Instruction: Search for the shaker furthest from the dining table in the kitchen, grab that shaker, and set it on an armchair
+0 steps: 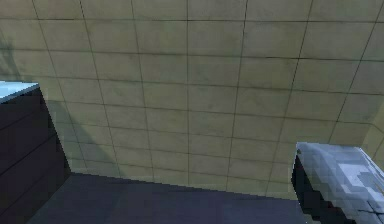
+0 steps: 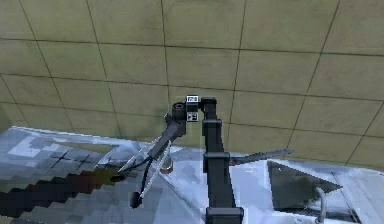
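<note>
**Stretch's arm reaches over kitchen countertop, small pale object beside it**

The arm (image 2: 213,165), a dark square bar, rises from the bottom edge of the arm side view and stands over a grey countertop (image 2: 60,150) that runs along a tiled wall (image 2: 120,60). Two small white markers (image 2: 192,101) sit at the arm's far end. Left of them is the gripper (image 2: 125,189), its dark body angled down toward the countertop's front left and its two thin fingers (image 2: 150,160) slanting the same way. Because the countertop lies directly behind the fingers, it cannot be told whether the gripper holds anything.

A small pale object (image 2: 169,163), too small to be named with certainty, stands on the countertop near its back edge, between the fingers and the arm. Whether the gripper touches it cannot be told.

Toward the countertop's right end is a sink (image 2: 295,185), with a slim grey bar (image 2: 260,155) reaching from the arm toward it. A dark stepped band (image 2: 50,195) crosses the front left corner.

In the forward view the same tiled wall meets a dark floor (image 1: 150,205). A dark cabinet (image 1: 25,140) with a pale top (image 1: 15,90) stands at the left edge, and a grey-white surface (image 1: 345,175) sits in the lower right corner.
</note>
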